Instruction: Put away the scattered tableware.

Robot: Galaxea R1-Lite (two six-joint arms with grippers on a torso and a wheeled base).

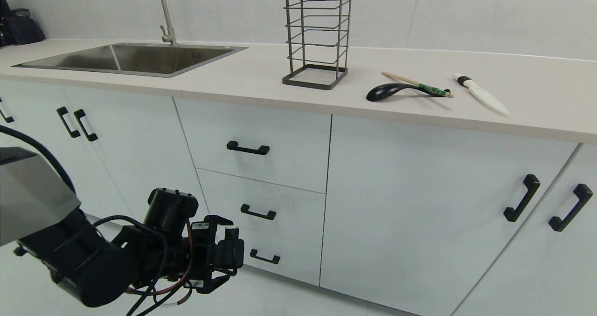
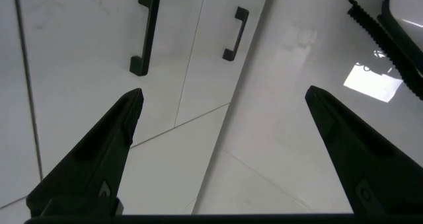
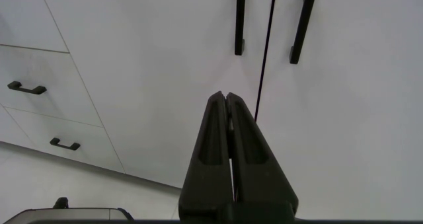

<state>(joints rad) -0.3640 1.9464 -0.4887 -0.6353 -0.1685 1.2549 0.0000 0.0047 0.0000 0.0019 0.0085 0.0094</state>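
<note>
Here, wire rack (image 1: 317,36) on counter (image 1: 261,83) between sink (image 1: 135,57) and black spoon (image 1: 392,91), chopsticks (image 1: 417,84), white knife (image 1: 482,94), left gripper (image 2: 223,102) low before drawers (image 1: 259,185), fingers wide, right gripper (image 3: 227,102) fingers pressed together

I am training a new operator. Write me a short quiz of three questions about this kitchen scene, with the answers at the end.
1. True or false: the black spoon lies on the counter, on the robot's right of the wire rack.
2. Choose one. The left gripper is: A) open and empty; B) shut on the black spoon; C) shut and empty.
3. Fill in the missing word: the right gripper is ____ and holds nothing.
Key: 1 true; 2 A; 3 shut.
</note>
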